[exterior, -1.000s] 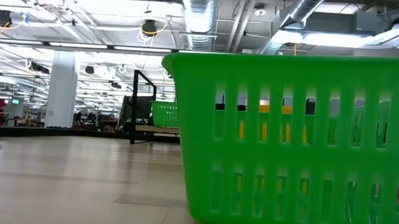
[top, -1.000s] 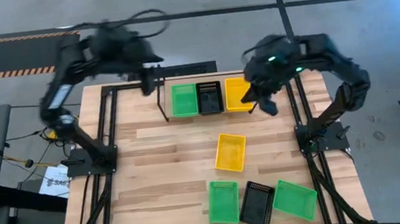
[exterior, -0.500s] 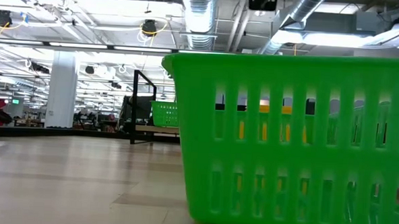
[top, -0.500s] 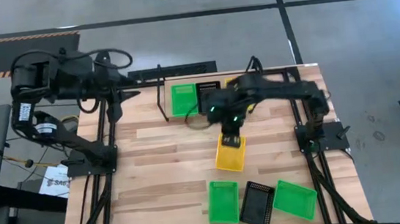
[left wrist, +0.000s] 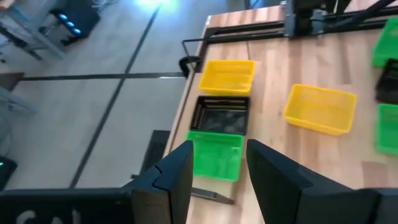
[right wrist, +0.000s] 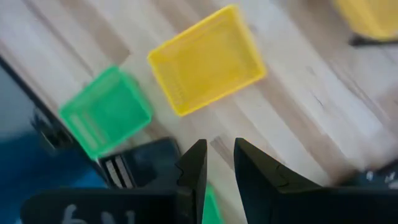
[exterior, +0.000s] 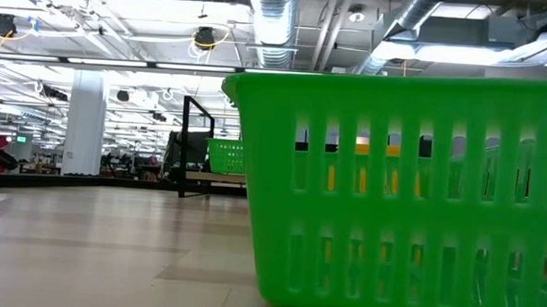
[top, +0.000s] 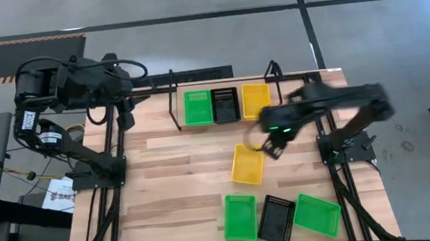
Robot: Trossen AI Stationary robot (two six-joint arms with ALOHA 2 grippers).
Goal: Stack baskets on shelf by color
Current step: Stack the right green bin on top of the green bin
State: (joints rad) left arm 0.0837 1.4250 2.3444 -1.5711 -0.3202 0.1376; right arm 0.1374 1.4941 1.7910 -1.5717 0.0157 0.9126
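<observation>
On the shelf [top: 172, 101] at the table's far edge, a green basket [top: 196, 107], a black one [top: 224, 104] and a yellow one [top: 256, 99] sit side by side. A loose yellow basket [top: 248, 164] lies flat mid-table. My right gripper [top: 275, 148] hovers just right of it, narrowly open, and its wrist view looks down on that basket [right wrist: 208, 59]. My left gripper [top: 124, 117] waits open over the table's far left corner, with its fingers [left wrist: 180, 177] apart.
Along the near edge lie a green basket [top: 240, 216], a black basket [top: 276, 219] and another green one [top: 317, 214]. The near green basket [exterior: 401, 196] fills the low view. Black frame rails [top: 115, 146] run along both table sides. Bare wood lies left of centre.
My right gripper left the yellow basket on the shelf, swung toward the table's middle over the loose yellow basket, then shifted right and nearer, ending beside that basket's right edge. My left arm drew back toward the far left corner. No basket has moved.
</observation>
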